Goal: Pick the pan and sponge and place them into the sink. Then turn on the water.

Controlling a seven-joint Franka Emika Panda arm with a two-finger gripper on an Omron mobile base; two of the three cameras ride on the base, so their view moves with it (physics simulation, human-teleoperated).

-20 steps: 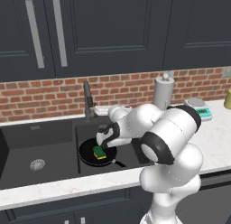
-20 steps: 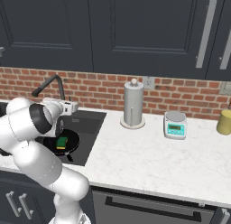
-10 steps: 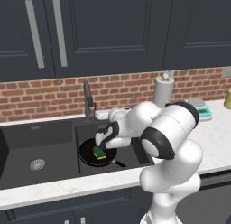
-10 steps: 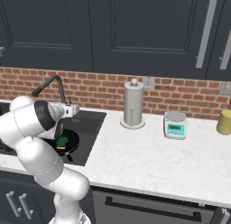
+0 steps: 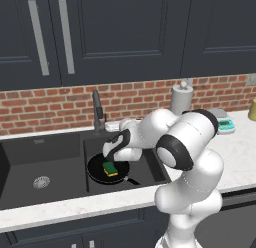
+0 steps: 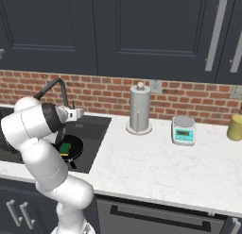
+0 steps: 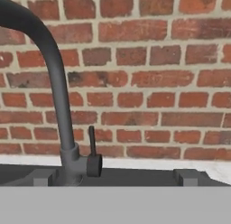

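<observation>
Sink (image 5: 60,147): two basins, left one cut off at the frame edge. One pan (image 5: 100,171) in the right basin, rim partly behind the arm, one sponge (image 5: 110,168) lying in it. One faucet (image 7: 54,83), spout cut off in the hand view. Tool (image 7: 115,181) open, empty, tips barely showing, facing the faucet lever (image 7: 93,151). One scale (image 6: 183,130) on the counter (image 6: 156,167). Arm has swung slightly since half a second ago; pan and sponge unmoved.
</observation>
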